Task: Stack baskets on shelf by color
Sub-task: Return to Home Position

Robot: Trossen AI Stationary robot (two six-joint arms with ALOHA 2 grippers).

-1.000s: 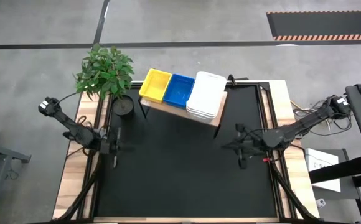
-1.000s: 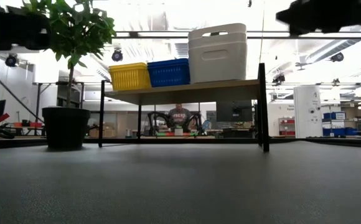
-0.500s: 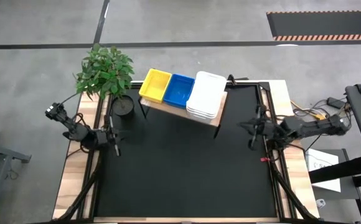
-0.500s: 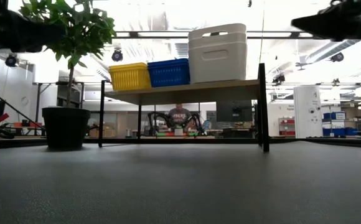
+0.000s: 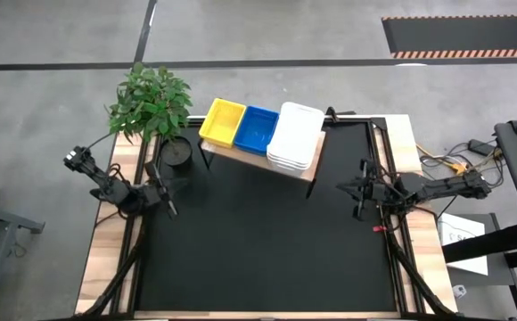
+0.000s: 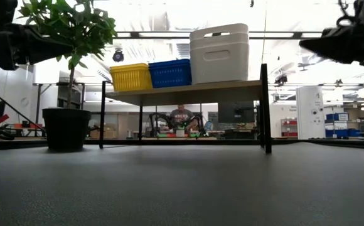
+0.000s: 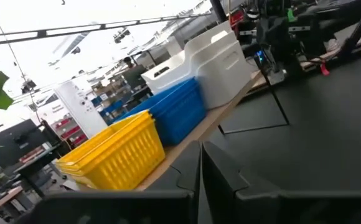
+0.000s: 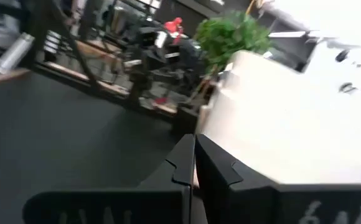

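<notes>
Table (image 5: 267, 259) nearest me shows no basket on its black top, so I judge the sorting done and only the parking of the arms left. At its left edge the left gripper (image 5: 167, 204) has its fingers pressed together on nothing. At the right edge the right gripper (image 5: 360, 191) is likewise closed and empty.

My worry on the left is the plant pot (image 5: 176, 152), which sits near that gripper. A wide swing there could clip it or the leaves (image 5: 149, 100). On the right, loose cables (image 5: 437, 160) lie beside the arm and could snag it as it folds.

Farther back stands the shelf (image 6: 182, 93), bearing the yellow baskets (image 5: 222, 122), the blue baskets (image 5: 258, 128) and the white baskets (image 5: 293, 135) side by side, touching. The white stack is the tallest and sits at the shelf's end on the right arm's side. I reckon a bump to the thin leg (image 6: 264, 110) there would topple it first.

Beyond, a person (image 6: 181, 117) sits in the room, well apart from the rig.
</notes>
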